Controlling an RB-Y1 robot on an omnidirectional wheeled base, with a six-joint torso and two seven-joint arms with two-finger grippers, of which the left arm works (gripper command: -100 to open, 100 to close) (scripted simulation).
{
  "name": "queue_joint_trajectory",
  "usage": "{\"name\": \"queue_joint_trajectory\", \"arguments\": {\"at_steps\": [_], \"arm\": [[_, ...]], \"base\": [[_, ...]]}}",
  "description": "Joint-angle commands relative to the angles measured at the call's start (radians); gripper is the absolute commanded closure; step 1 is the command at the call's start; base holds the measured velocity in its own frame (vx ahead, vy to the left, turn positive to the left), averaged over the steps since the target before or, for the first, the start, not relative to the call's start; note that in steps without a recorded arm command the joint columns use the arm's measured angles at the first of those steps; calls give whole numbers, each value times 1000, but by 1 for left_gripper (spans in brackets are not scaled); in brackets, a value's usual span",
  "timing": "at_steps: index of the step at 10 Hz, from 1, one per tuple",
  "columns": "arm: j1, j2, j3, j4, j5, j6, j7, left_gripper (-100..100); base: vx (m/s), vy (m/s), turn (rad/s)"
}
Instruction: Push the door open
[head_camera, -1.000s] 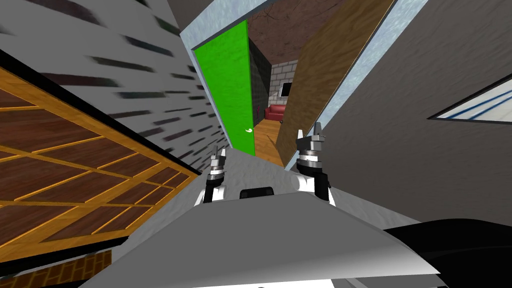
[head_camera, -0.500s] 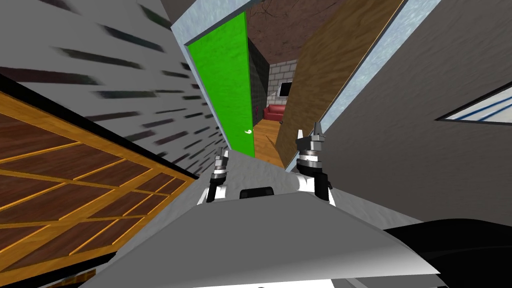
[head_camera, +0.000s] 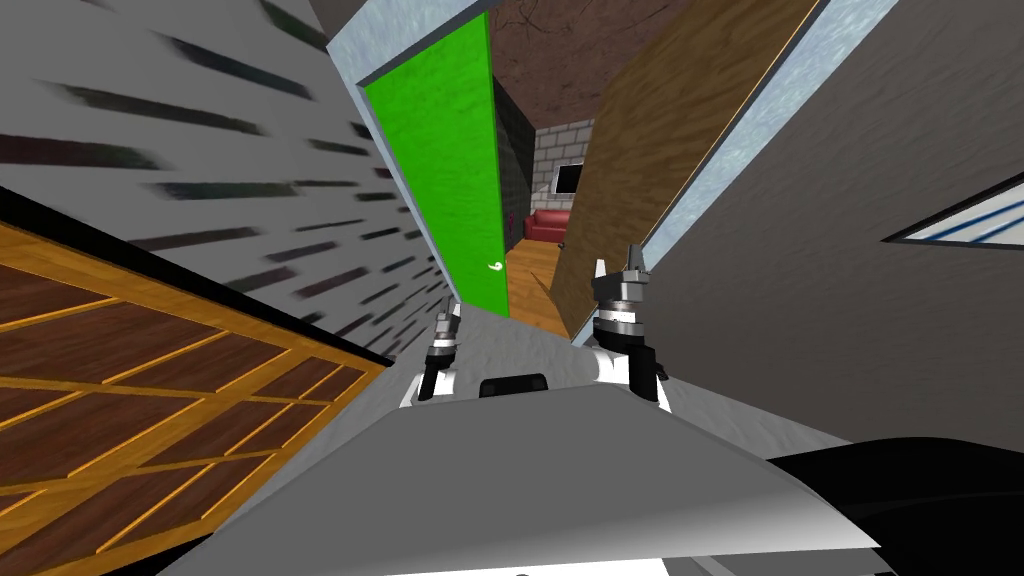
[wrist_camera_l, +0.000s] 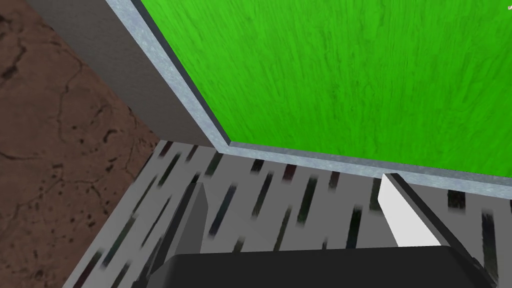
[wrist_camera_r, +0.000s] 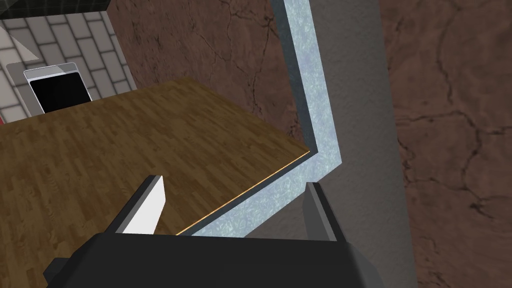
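Brown wooden door (wrist_camera_r: 125, 150) ajar just ahead of right end effector (wrist_camera_r: 233, 183), spread wide, holding nothing | left end effector (wrist_camera_l: 294, 182) spread, empty, facing green door (wrist_camera_l: 350, 75) | risk: right end effector clips door frame (wrist_camera_r: 312, 125) beside it, stalling push.

— What lies ahead?
— The left door leaf (head_camera: 440, 170) and right door leaf (head_camera: 660, 150) stand apart, a gap between them.
— And beyond?
— A sofa (head_camera: 548, 225), well behind the gap. The left gripper (head_camera: 449, 313) sits before the left leaf, the right gripper (head_camera: 617, 262) before the right.

Probably a home: red sofa (head_camera: 547, 225).
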Motion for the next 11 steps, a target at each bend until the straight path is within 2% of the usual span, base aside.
{"name": "queue_joint_trajectory", "arguments": {"at_steps": [1,11], "arm": [[-16,1,-2,36,-2,-4,-1,-100],[-117,6,-10,267,-12,-37,-2,-100]], "base": [[100,38,-55],[94,42,-51]]}}
